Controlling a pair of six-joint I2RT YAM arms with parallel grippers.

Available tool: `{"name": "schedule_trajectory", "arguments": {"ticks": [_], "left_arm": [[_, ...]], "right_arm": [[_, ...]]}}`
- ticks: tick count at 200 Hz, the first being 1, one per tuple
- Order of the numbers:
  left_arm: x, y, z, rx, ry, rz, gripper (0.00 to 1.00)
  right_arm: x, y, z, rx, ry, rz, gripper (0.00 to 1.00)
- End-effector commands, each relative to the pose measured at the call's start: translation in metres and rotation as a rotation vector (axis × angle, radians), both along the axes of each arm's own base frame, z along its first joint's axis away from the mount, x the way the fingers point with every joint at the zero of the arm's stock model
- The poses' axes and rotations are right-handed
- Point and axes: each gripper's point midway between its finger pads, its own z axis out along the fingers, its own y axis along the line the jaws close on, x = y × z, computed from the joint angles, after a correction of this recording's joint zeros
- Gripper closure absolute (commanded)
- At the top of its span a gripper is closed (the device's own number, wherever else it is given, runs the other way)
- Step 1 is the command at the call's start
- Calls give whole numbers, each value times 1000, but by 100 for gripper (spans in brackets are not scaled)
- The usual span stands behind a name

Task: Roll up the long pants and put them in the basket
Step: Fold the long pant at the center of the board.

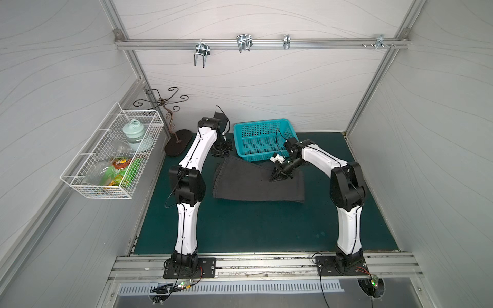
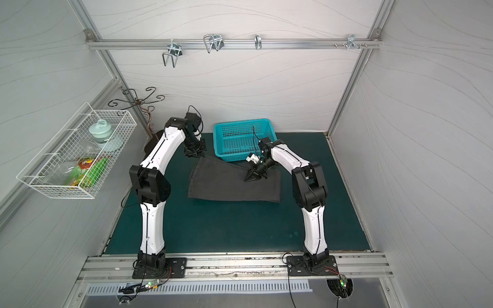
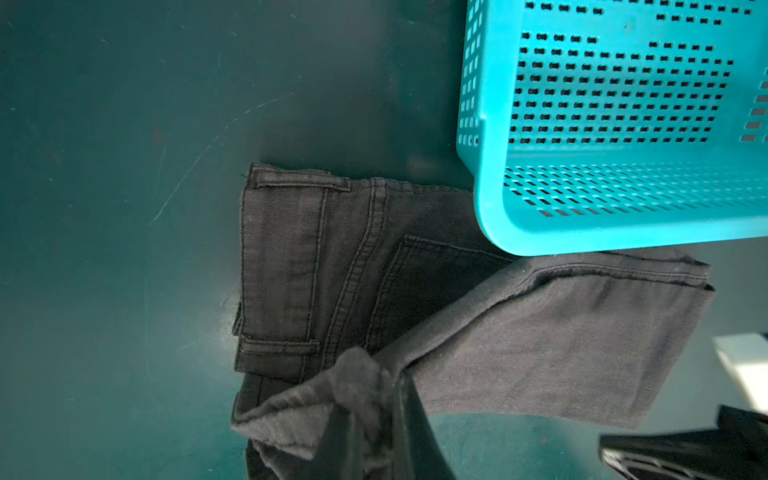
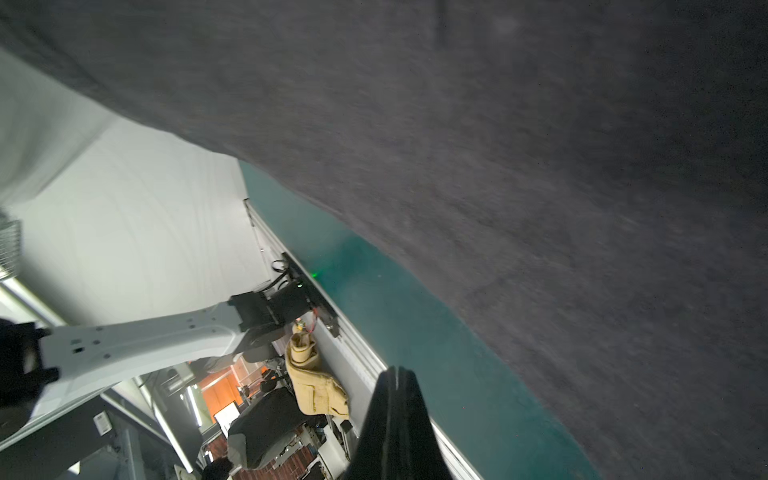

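Note:
The long pants (image 1: 253, 186) (image 2: 229, 186) lie folded, dark grey, on the green mat in front of the teal basket (image 1: 261, 121) (image 2: 240, 123). My left gripper (image 1: 222, 155) (image 2: 198, 154) is shut on a bunched corner of the cloth at the far left and holds it off the mat. In the left wrist view this gripper (image 3: 376, 376) pinches the fabric above the waistband and pocket seams of the pants (image 3: 540, 332). My right gripper (image 1: 272, 180) (image 2: 248, 179) is low over the pants' right half. Its jaws (image 4: 399, 370) are shut with nothing between them, and the pants (image 4: 540, 166) fill the view beside them.
The teal basket's rim (image 3: 582, 243) overlaps the far edge of the pants. A white wire basket (image 1: 106, 160) with jars and packets hangs on the left wall. A dark ornamental stand (image 1: 177, 142) sits at the back left. Bare green mat (image 1: 253, 226) stretches toward the front rail.

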Motion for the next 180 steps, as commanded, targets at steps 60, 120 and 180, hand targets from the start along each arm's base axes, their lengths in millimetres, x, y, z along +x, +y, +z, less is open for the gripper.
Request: {"name": "schedule_trajectory", "arguments": {"ticks": [60, 120, 180], "left_arm": [[24, 2, 51, -39, -170, 13, 100], [31, -1, 29, -75, -119, 30, 100], [35, -8, 42, -120, -152, 37, 100]], "right_arm": [[-2, -8, -21, -80, 14, 19, 100], [1, -13, -26, -99, 22, 17, 100], [4, -11, -29, -92, 30, 20, 100]]}}
